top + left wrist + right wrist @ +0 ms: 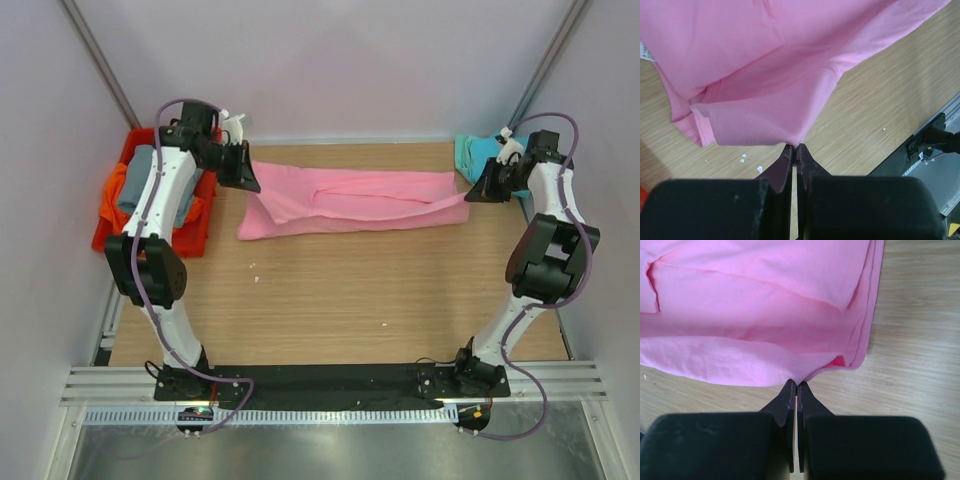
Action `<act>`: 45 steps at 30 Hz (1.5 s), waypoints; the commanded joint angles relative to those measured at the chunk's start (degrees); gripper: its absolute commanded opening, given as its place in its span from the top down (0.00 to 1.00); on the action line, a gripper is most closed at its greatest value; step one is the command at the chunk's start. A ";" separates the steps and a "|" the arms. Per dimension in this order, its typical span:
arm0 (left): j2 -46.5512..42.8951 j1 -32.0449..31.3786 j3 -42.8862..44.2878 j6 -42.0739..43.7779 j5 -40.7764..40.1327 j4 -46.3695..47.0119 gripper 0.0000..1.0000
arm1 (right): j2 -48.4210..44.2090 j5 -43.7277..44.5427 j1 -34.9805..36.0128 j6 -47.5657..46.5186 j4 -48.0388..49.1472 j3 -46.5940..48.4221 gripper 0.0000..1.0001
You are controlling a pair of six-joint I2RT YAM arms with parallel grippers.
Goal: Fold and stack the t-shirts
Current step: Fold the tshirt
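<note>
Pale lilac walls close in a wood-grain laminate counter (350,300), matt and lightly streaked, with a few white crumbs (742,159) scattered on it. Across its far half lies the pink t-shirt (350,200), a soft, smooth knit drawn out into a long band running left to right, with shallow creases and a doubled fold along its length. A small white label (644,50) shows at one edge of it.

The left fingers (785,165), black and wedge-shaped, are pressed together on a rounded, stitched edge of the pink cloth at its left end. The right fingers (788,395), of the same tapered shape, pinch the cloth at the right end, where several layers stack in thin parallel edges.

At the far left corner a red plastic bin (110,238) holds a crumpled orange t-shirt (112,190) spilling over its rim and a grey-blue roll of cloth (138,180) beside it. A teal t-shirt (472,152) sits bunched at the far right corner, just behind the right arm.
</note>
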 commanded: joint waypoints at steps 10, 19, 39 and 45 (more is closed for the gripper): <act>9.67 0.64 10.91 -1.07 -3.23 -0.23 1.00 | 9.55 2.82 2.16 3.66 2.22 10.74 0.98; 16.51 0.81 18.20 -1.60 -6.65 0.73 1.00 | 15.87 4.93 4.45 4.89 2.57 17.24 0.99; 31.03 1.43 29.81 -3.18 -12.98 7.32 1.00 | 27.92 7.12 9.02 9.37 6.08 28.85 0.99; 32.00 1.34 30.17 -3.97 -16.40 10.31 0.97 | 27.57 7.48 9.02 9.72 7.84 27.36 0.99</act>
